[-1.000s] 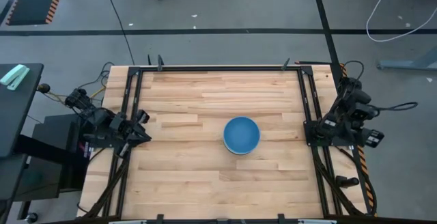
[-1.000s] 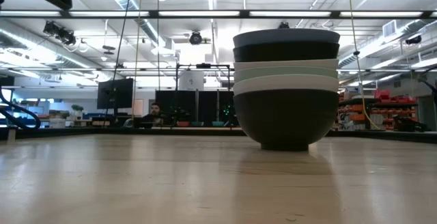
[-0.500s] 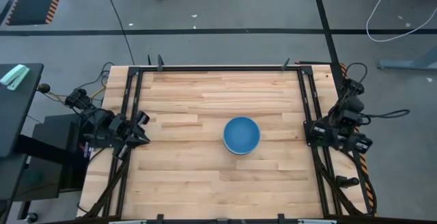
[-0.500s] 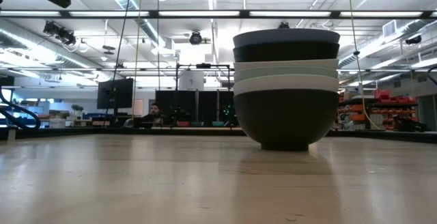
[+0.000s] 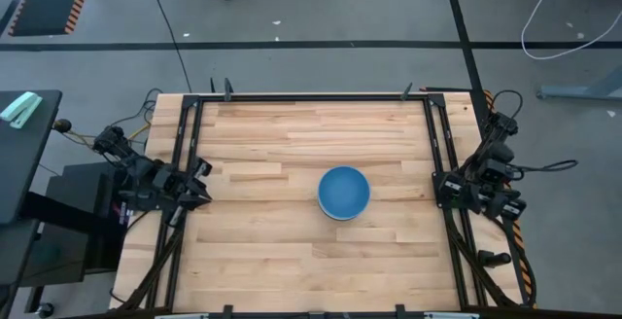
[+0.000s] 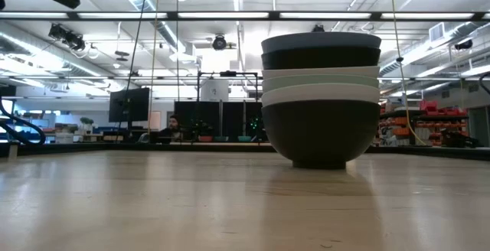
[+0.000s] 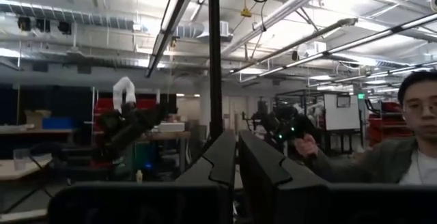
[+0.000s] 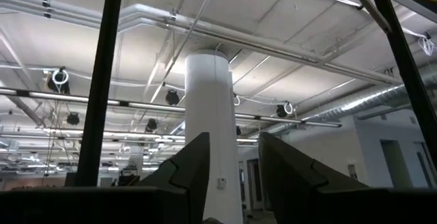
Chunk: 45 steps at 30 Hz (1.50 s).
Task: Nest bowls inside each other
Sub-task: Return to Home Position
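High view: a blue bowl sits right of centre on the worktop, and nothing beneath it can be seen from above; left arm folded at the left edge, right arm at the right edge, both well apart from the bowl.

Low view: that bowl tops a nested stack of six; black bowl at the base touching the worktop, then white, mint green, white and black rims in order, upright.

Left wrist view: left claw faces the room; fingers apparently pressed together, only a thin slit between, pinching nothing; a person stands beyond.

Right wrist view: right claw spread, empty, facing the ceiling and a white column.
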Available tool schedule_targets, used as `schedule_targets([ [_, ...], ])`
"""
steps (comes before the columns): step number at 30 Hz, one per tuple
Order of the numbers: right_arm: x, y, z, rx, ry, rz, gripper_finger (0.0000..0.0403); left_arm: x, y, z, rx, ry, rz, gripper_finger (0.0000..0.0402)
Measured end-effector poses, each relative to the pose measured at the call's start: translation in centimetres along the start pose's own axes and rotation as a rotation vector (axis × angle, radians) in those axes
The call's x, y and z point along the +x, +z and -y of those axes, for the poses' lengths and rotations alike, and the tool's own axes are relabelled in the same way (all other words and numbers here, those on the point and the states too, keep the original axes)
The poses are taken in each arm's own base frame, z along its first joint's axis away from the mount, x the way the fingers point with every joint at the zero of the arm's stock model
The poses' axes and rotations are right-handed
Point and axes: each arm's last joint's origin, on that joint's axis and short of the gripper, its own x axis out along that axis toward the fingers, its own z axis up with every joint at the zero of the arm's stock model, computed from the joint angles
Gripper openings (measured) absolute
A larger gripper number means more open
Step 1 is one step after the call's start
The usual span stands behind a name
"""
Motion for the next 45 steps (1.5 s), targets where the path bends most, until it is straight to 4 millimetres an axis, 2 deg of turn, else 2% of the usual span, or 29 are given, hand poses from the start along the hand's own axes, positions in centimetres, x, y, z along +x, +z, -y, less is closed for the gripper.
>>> schedule_targets([
  [11,-0.3,-0.8,0.1,-0.008,-0.002,-0.008,0.0133,0.0,0.8,-0.1,0.116,0.014,0.079,0.0035],
  [21,-0.5,-1.6,0.2,-0.007,-0.001,-0.052,0.0133,0.0,0.7,0.0,0.088,-0.018,0.079,0.0023],
  [33,-0.7,-3.4,0.3,0.019,0.023,-0.244,0.0133,0.0,-0.7,0.2,0.039,-0.052,-0.066,0.0036],
  [40,-1.0,-4.2,0.4,-0.007,0.016,-0.331,0.0133,-0.2,-1.7,0.3,0.016,-0.059,-0.166,0.0029],
  [45,-1.1,-4.4,1.0,-0.068,-0.09,-0.351,0.0133,-0.2,-1.7,0.3,0.018,-0.059,-0.17,0.0025],
])
